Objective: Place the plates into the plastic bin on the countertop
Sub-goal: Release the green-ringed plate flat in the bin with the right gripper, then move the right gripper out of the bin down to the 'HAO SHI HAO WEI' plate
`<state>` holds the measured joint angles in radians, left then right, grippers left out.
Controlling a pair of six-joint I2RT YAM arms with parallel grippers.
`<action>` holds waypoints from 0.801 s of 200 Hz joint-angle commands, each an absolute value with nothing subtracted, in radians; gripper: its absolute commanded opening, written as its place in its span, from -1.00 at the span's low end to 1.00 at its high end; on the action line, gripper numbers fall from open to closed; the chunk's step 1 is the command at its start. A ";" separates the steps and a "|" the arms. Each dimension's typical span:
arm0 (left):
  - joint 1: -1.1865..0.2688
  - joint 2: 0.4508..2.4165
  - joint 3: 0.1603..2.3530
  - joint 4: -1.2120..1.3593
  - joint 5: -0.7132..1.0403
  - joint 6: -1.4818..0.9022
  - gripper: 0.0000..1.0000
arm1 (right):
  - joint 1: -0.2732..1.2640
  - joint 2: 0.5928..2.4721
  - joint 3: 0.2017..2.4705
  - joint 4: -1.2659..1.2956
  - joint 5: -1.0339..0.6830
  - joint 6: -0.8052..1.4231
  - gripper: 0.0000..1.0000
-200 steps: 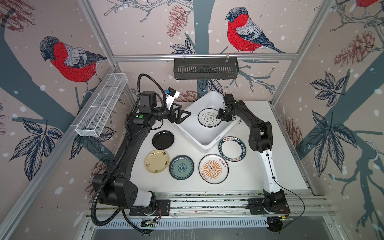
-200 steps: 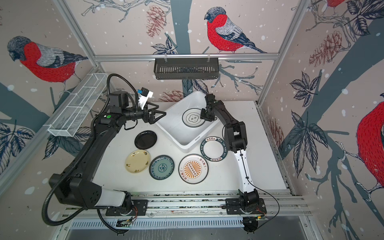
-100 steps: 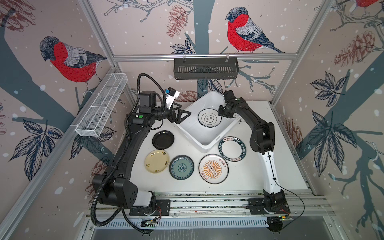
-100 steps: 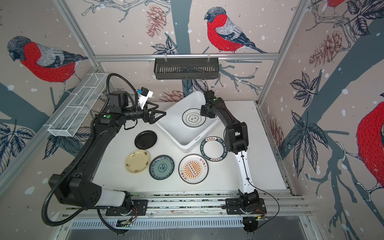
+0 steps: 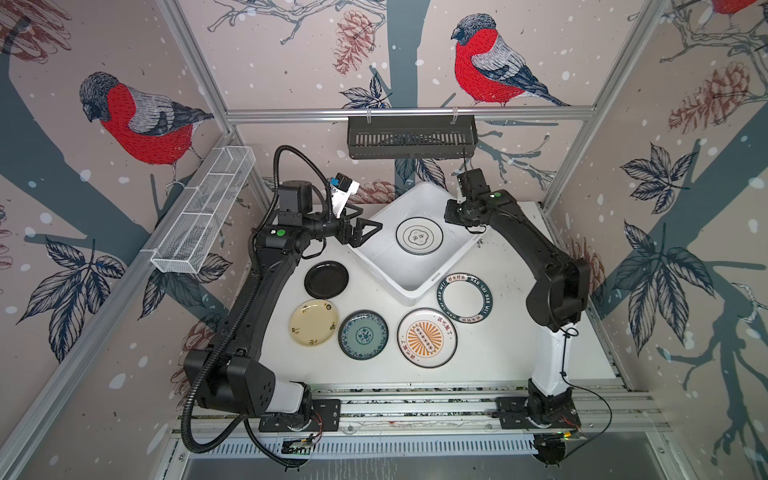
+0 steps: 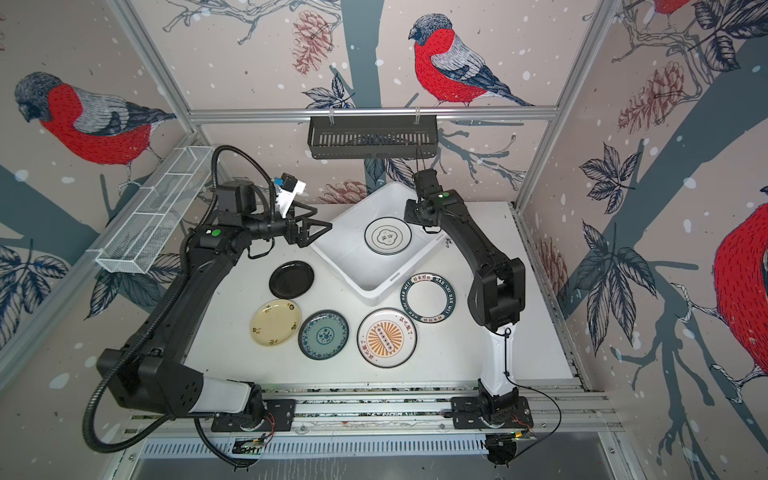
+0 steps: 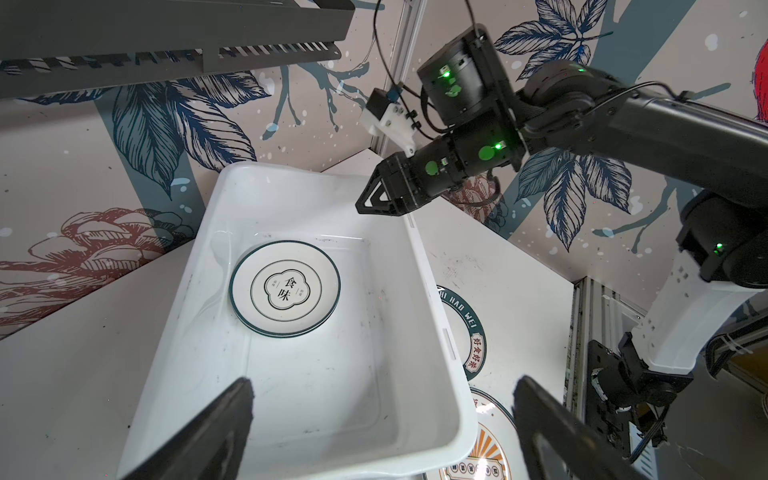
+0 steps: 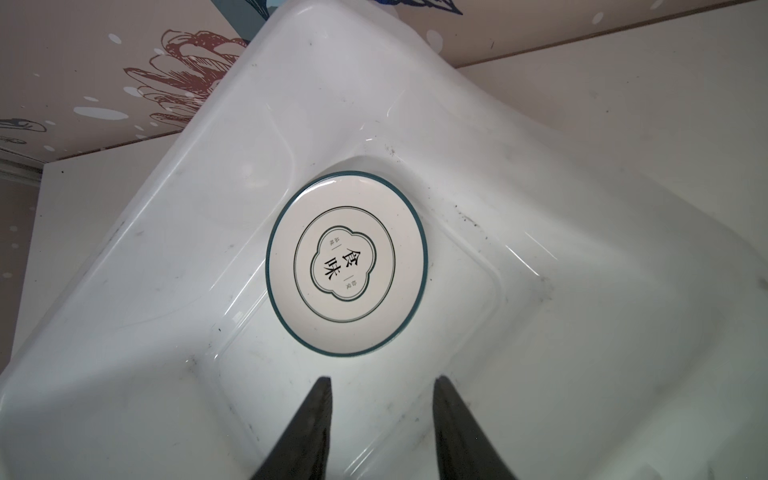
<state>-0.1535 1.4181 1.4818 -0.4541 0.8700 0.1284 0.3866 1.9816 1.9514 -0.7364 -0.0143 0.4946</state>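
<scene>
You have the bin [image 5: 395, 270] set askew at the back of the counter [image 5: 498, 345], and the ring plate [image 5: 419, 236] lies flat inside it. In the left wrist view a second rim seems to peek out from under that plate, so two may be stacked there. I can't be sure from that angle.

Five plates are left out on the counter: the black plate [image 5: 326, 279], the cream plate [image 5: 313, 323], the teal plate [image 5: 363, 334], the sunburst plate [image 5: 427, 337] and the lettered plate [image 5: 464, 298], which lies just beside the bin's near corner.

Your left gripper [image 5: 370, 235] hovers at the bin's left wall, jaws spread wide, holding nothing. Your right gripper [image 8: 383, 379] hangs over the bin's far right rim, jaws parted partway and empty, with the ring plate lying just ahead of them.

I judge the job is in its early part, with most plates yet to go in. The black plate lies nearest your left gripper and the lettered plate nearest your right arm, so those look like fair next picks.
</scene>
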 commanded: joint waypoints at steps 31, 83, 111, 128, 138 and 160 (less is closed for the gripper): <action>-0.155 1.417 1.489 -0.458 0.876 0.152 0.94 | 0.382 1.650 1.630 -0.576 0.063 0.520 -0.16; -0.154 1.436 1.501 -0.491 0.847 0.179 0.94 | 0.229 1.223 1.076 -0.380 -0.036 0.618 -0.15; -0.155 1.446 1.513 -0.495 0.850 0.170 0.94 | 0.072 1.110 0.836 -0.300 -0.232 0.661 -0.15; -0.155 1.445 1.508 -0.493 0.850 0.166 0.94 | 0.005 1.102 0.728 -0.231 -0.361 0.692 -0.16; -0.155 1.445 1.501 -0.489 0.851 0.163 0.94 | -0.016 1.112 0.682 -0.199 -0.406 0.705 -0.17; -0.155 1.444 1.493 -0.497 0.857 0.168 0.94 | -0.077 1.153 0.634 -0.202 -0.466 0.689 -0.19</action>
<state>-0.1535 1.4441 1.4994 -0.4839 0.8410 0.1566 -0.0273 1.1240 0.6704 -0.2859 -0.3187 0.6807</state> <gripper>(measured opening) 0.971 0.413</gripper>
